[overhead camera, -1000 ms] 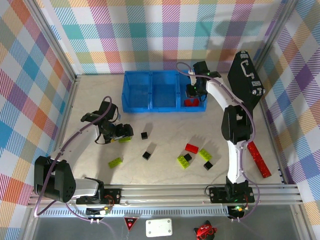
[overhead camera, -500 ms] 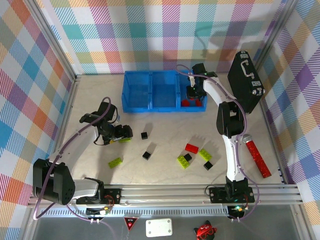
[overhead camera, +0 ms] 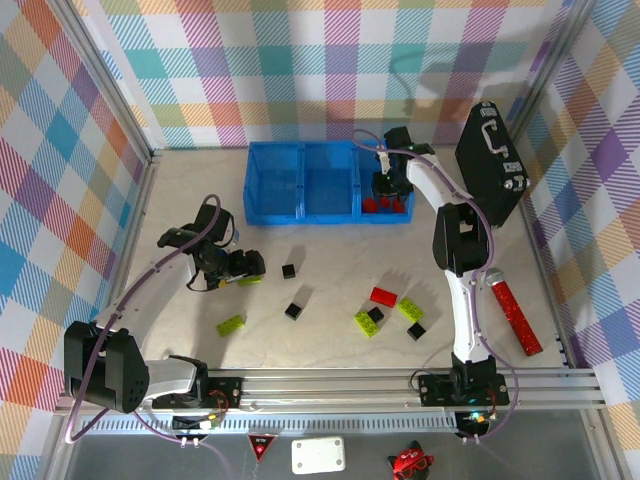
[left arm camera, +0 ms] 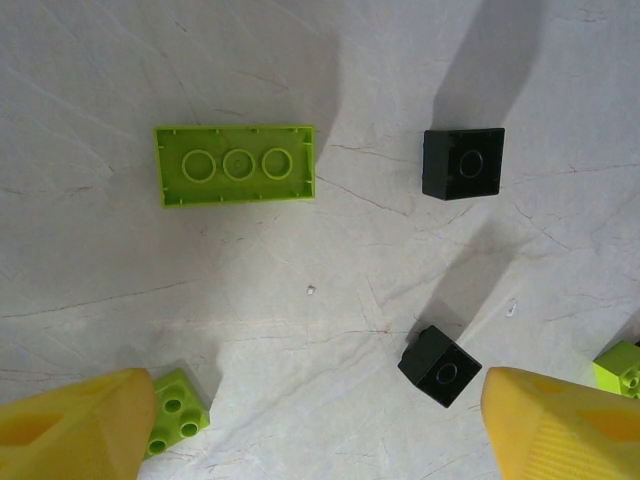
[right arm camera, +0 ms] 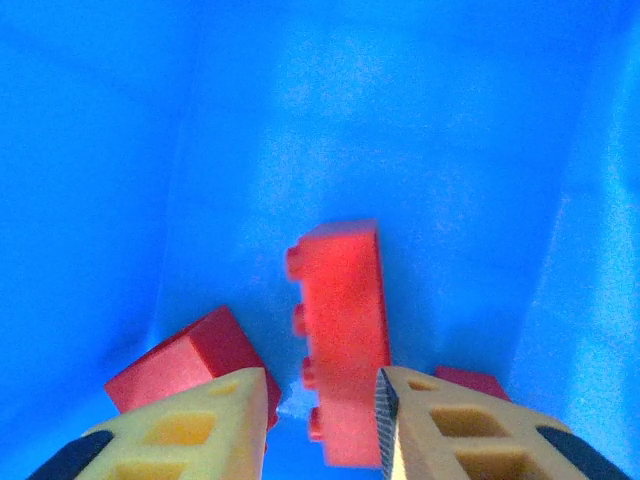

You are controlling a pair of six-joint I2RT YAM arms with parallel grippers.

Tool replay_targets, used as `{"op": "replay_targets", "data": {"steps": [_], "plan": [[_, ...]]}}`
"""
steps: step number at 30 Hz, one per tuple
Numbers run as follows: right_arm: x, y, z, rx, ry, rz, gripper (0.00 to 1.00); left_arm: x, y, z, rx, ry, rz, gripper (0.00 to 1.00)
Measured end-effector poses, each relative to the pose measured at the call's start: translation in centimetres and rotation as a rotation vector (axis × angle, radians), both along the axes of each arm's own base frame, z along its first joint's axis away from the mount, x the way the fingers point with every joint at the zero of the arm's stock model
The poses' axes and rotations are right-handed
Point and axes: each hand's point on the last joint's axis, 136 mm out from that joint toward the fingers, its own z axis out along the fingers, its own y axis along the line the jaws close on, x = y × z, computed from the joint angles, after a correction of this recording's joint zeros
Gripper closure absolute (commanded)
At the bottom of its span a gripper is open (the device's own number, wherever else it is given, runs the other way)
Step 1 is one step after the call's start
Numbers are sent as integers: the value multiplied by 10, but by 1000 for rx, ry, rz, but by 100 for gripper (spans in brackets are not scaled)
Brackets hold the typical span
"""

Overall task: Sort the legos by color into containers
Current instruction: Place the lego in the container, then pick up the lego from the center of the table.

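Hovering over bench [left arm camera: 90, 260]: left gripper [left arm camera: 320, 425], fingers wide apart; lime legos [left arm camera: 236, 164] and black legos [left arm camera: 462, 163] loose beneath. Right gripper [right arm camera: 322, 420] inside blue bin [right arm camera: 300, 100], rightmost compartment; fingers slightly parted, red legos [right arm camera: 340, 320] below.

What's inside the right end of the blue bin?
Three red bricks show in that end of the bin, below the right gripper. Its jaws cover parts of two, so anything under them is hidden.
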Motion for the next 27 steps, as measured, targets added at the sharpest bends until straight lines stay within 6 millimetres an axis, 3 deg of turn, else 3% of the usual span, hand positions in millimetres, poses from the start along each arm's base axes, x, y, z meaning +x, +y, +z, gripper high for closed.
{"op": "replay_targets", "data": {"steps": [6,14,21,27], "plan": [[-9,-2,8,1,5,-4,62,0,1,0,7,-2,3,15],[-26,-5,45,25,-36,-10,62,1,2,0,8,-4,7,17],[-53,-7,63,53,-44,-14,62,4,-1,-2,4,-6,11,18],[-84,-10,67,80,-32,-30,62,10,-19,-13,22,28,-15,19]]}}
